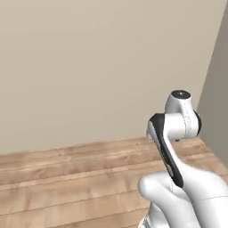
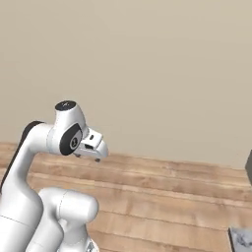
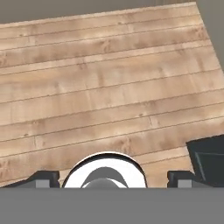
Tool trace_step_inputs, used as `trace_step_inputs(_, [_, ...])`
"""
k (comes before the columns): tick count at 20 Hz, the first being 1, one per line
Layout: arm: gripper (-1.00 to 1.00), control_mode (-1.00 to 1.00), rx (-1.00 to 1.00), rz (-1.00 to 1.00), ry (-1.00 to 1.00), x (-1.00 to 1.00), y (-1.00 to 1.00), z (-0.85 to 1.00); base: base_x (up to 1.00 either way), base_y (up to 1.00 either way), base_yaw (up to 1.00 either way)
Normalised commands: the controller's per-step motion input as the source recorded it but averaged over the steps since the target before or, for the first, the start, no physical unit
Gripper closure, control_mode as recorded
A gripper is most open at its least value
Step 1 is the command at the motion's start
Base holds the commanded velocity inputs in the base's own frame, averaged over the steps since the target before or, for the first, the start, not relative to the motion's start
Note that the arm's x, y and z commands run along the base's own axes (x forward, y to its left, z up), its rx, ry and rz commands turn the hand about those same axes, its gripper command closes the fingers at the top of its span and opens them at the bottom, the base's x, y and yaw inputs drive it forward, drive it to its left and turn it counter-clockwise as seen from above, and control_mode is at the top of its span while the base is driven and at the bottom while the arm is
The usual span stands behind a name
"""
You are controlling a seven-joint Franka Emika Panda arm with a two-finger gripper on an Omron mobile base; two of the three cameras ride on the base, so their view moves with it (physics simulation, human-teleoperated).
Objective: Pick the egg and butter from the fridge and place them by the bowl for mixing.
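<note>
Hand view: gripper (image 3: 113, 177) looks down at plank wood floor (image 3: 105, 87), tips far apart, jaws wide open, nothing held. Left base view: white arm (image 1: 178, 147) w/ dark joints folded before plain beige wall (image 1: 98, 67); can't tell where the task items are.
</note>
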Motion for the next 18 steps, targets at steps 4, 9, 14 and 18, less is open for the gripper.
trace_step_inputs(4, [-1.00,1.00,0.00,0.00,0.00,0.00,0.00,0.00,0.37,0.64,0.81])
trace_step_inputs(9, [-1.00,1.00,0.00,0.00,0.00,0.00,0.00,0.00,0.45,0.50,0.81])
trace_step_inputs(14, [-1.00,1.00,0.00,0.00,0.00,0.00,0.00,0.00,0.48,0.27,0.82])
trace_step_inputs(18, [-1.00,1.00,0.00,0.00,0.00,0.00,0.00,0.00,0.54,0.32,0.80])
